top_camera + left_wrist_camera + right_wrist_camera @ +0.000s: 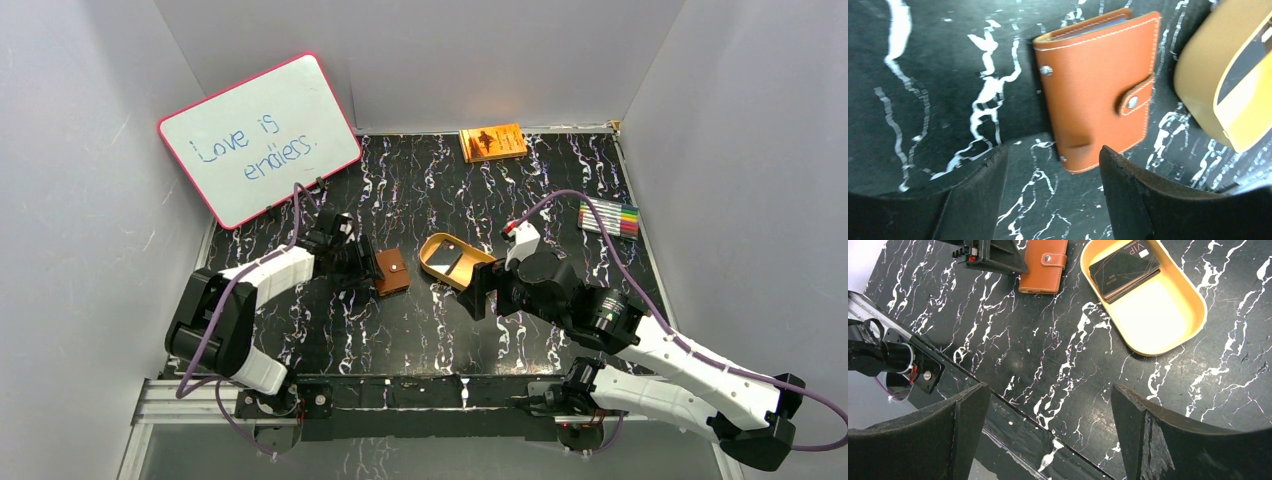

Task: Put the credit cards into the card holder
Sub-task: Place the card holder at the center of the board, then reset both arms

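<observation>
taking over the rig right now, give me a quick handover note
Left gripper: open, right at the card holder, not closed on it.
Right gripper: open wide, empty, above bare table short of the tan tray.
Card holder: lying shut on the table, strap snapped.
Credit cards: stacked in the tray.
Done: nothing visible.
Left: open the holder, slot the cards in.
</observation>
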Controlling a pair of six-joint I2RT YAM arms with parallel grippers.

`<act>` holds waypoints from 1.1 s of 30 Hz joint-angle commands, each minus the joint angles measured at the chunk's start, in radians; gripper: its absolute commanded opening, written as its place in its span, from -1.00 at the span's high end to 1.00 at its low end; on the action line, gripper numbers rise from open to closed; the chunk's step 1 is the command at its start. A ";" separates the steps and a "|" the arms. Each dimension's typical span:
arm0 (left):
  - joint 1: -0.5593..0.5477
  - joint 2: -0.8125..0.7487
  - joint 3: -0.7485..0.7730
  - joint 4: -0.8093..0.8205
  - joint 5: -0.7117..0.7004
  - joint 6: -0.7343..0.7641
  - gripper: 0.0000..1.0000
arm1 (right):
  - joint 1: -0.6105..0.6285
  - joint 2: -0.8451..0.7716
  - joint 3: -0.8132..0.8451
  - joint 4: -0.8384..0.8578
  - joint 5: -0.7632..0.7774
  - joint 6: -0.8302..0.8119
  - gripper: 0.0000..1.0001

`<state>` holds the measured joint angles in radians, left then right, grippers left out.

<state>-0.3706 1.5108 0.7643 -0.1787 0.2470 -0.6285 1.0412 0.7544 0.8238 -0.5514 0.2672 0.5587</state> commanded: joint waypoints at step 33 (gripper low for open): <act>0.012 -0.553 -0.046 -0.274 -0.145 -0.088 -0.86 | -0.003 0.213 0.072 -0.044 0.449 0.228 -0.97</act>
<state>-0.3622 1.0382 0.7700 -0.5156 0.0532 -0.7742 1.0412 1.0660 0.9920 -0.8295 0.7280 0.9180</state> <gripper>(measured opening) 0.927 0.984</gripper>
